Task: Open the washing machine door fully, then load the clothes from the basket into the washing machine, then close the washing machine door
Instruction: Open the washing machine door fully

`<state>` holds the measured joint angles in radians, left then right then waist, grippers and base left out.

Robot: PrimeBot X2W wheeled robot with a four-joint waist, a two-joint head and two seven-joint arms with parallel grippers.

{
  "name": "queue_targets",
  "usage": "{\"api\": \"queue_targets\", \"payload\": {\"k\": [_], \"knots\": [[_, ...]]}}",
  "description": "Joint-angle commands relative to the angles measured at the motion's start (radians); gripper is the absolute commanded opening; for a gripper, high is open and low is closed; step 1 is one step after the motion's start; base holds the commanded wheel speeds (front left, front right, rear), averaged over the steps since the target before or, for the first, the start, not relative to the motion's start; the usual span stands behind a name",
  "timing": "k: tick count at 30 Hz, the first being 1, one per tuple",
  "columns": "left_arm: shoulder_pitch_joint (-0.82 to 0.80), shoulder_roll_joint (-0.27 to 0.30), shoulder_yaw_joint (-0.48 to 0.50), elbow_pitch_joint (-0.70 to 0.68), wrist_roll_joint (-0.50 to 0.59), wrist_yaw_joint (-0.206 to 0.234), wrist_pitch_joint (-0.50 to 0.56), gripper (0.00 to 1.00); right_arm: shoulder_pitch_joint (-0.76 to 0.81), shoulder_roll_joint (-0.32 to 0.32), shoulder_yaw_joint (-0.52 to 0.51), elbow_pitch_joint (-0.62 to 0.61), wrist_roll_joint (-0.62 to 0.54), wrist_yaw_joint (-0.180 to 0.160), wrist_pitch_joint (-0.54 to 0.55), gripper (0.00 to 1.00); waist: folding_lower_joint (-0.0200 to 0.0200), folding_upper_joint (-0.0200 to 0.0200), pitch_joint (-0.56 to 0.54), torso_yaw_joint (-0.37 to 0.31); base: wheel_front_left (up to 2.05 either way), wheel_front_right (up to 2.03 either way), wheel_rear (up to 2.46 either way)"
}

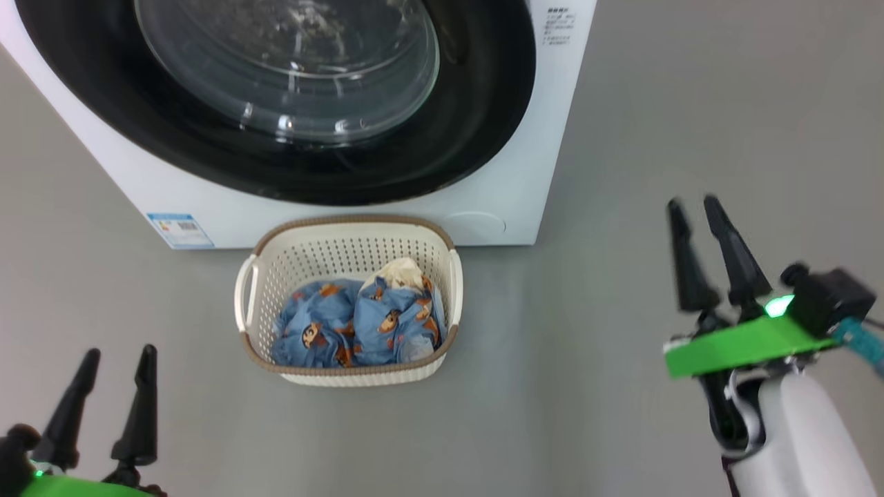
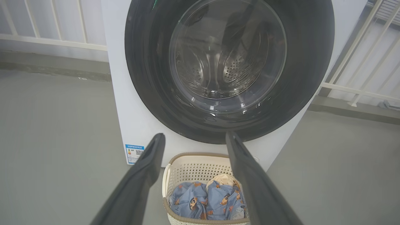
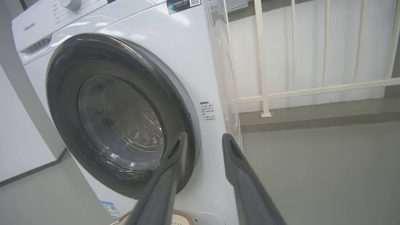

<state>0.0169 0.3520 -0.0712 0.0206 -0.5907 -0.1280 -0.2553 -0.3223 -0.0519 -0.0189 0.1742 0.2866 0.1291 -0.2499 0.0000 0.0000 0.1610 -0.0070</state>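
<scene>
The white washing machine (image 1: 511, 193) stands ahead with its round black-rimmed door (image 1: 476, 124) slightly ajar; the steel drum (image 2: 228, 62) shows through the glass. On the floor right before it sits the cream basket (image 1: 345, 241) holding the blue bear-print clothes (image 1: 359, 324) and a bit of cream cloth (image 1: 404, 273). My left gripper (image 1: 119, 355) hangs open at the lower left, short of the basket. Raised at the right, my right gripper (image 1: 694, 207) is open and empty, level with the machine's right side. The door (image 3: 62, 109) also shows in the right wrist view.
Grey floor (image 1: 621, 345) spreads all around the basket. A white railing (image 3: 312, 89) runs behind and to the right of the machine, and more railing (image 2: 47, 40) stands at its left. A blue label sticker (image 1: 179, 230) marks the machine's lower left front.
</scene>
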Motion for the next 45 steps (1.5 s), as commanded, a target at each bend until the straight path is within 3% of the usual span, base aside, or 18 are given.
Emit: {"api": "queue_targets", "payload": {"k": [1,10,15,28,45], "knots": [[-0.049,0.040,0.045,-0.031,-0.008,-0.003,-0.006,1.00,-0.042,0.002,0.018,-0.017,0.043,0.002,-0.012,0.00,0.0000,0.0000,0.031,0.011,0.00,0.00,0.00],[-0.070,0.090,0.059,-0.075,-0.049,-0.003,-0.006,1.00,-0.250,0.002,0.041,0.123,0.347,0.002,-0.008,0.00,0.0000,0.0000,0.120,0.029,0.00,0.00,0.00],[-0.084,0.103,0.073,-0.096,-0.070,-0.003,-0.006,1.00,-0.395,0.002,0.038,0.214,0.519,0.002,0.046,0.00,0.0000,0.0000,0.171,0.041,0.00,0.00,0.00],[-0.120,0.124,0.081,-0.125,-0.110,-0.003,-0.006,1.00,-0.750,0.002,-0.038,0.406,0.700,0.002,0.219,0.00,0.0000,0.0000,0.271,0.081,0.00,0.00,0.00],[-0.138,0.130,0.078,-0.110,-0.133,-0.003,-0.006,1.00,-0.985,0.002,-0.129,0.559,0.626,0.002,0.449,0.00,0.0000,0.0000,0.321,0.113,0.00,0.00,0.00]]}}
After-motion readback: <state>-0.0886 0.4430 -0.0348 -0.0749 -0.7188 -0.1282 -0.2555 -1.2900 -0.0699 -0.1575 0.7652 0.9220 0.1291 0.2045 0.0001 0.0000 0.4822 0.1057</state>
